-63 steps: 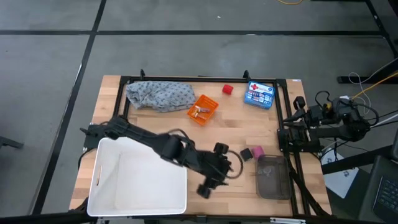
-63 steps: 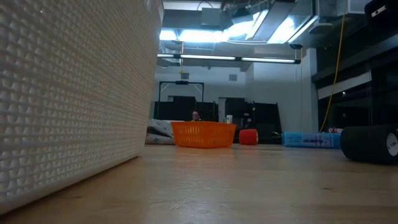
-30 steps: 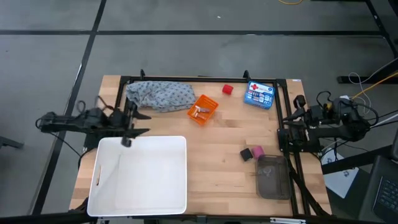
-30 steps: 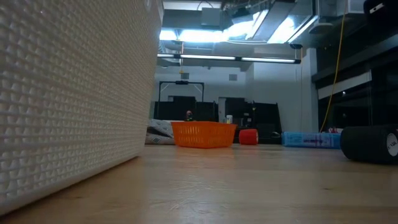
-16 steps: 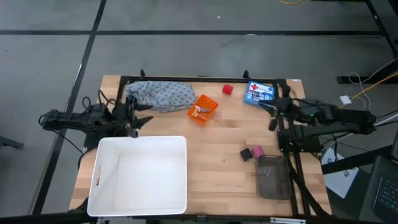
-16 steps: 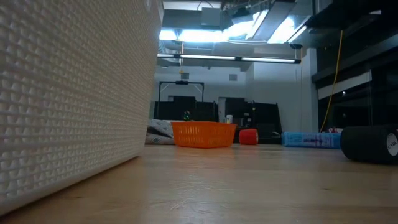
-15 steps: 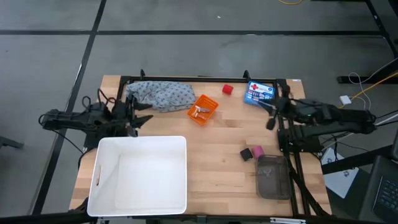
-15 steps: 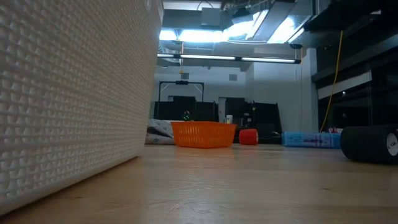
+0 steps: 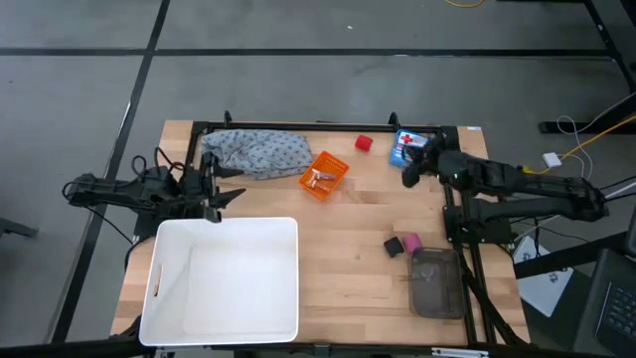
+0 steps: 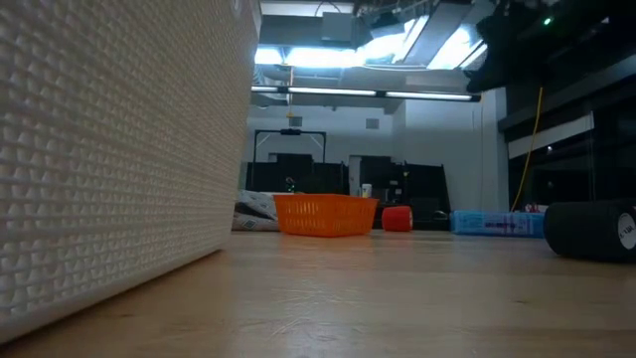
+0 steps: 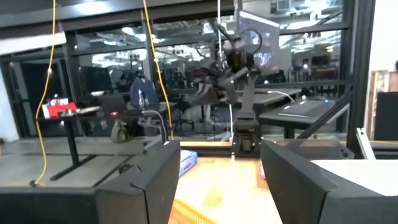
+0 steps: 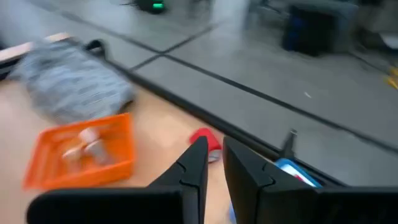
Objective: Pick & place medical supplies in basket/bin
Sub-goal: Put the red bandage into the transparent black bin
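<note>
The orange basket [image 9: 324, 175] [image 10: 325, 214] [image 12: 81, 152] stands mid-table toward the far side, with tiny clear-wrapped pieces [image 9: 316, 180] inside. The grey patterned cloth [image 9: 256, 151] lies bunched to its left. A red roll [image 9: 364, 143] [image 12: 205, 138] sits near the far edge. Pink [image 9: 410, 242] and black [image 9: 395, 247] rolls rest side by side at the right. My right gripper [image 9: 405, 174] [image 12: 214, 155] hovers shut over the table, at the near edge of the blue first-aid box. My left gripper [image 9: 227, 191] [image 11: 221, 186] is open, level, at the white tub's far left corner.
A big white tub [image 9: 224, 278] [image 10: 119, 149] fills the near left of the table. A blue first-aid box [image 9: 417, 149] [image 10: 492, 223] lies at the far right, partly under my right arm. A grey see-through tub [image 9: 435, 281] lies near the right edge. Bare wood spans the middle.
My right arm has unfolded from its rest at the table's right edge and swung its gripper out over the table, toward the left and a little toward the far edge, still moving beside the blue box. My left gripper has drawn back to the tub's far left corner. No object has moved.
</note>
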Controlling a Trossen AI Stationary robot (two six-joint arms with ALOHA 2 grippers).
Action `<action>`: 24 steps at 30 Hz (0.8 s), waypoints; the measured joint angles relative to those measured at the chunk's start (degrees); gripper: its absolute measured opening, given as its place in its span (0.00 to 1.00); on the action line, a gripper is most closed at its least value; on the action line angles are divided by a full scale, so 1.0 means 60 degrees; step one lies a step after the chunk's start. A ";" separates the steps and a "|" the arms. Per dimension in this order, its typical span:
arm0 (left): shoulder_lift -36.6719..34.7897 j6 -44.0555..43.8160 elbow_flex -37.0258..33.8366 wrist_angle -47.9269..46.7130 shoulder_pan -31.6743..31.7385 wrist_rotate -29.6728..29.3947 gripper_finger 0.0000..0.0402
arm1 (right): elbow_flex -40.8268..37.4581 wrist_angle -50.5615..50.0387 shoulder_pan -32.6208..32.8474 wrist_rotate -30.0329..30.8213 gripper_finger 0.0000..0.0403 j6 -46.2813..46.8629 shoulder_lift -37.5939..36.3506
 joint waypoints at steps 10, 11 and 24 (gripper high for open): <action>0.0006 -0.0472 -0.0004 -0.0064 0.0003 0.0066 0.56 | 0.0003 0.1947 -0.1878 -0.1669 0.13 0.0492 0.1894; 0.0006 -0.0549 -0.0004 -0.0119 0.0000 0.0062 0.56 | 0.0004 0.2199 -0.1957 -0.1686 0.13 0.0663 0.2248; 0.0006 -0.0609 -0.0004 -0.0469 0.0000 0.0062 0.55 | 0.0004 0.6349 -0.3122 -0.2450 0.13 0.0791 0.6516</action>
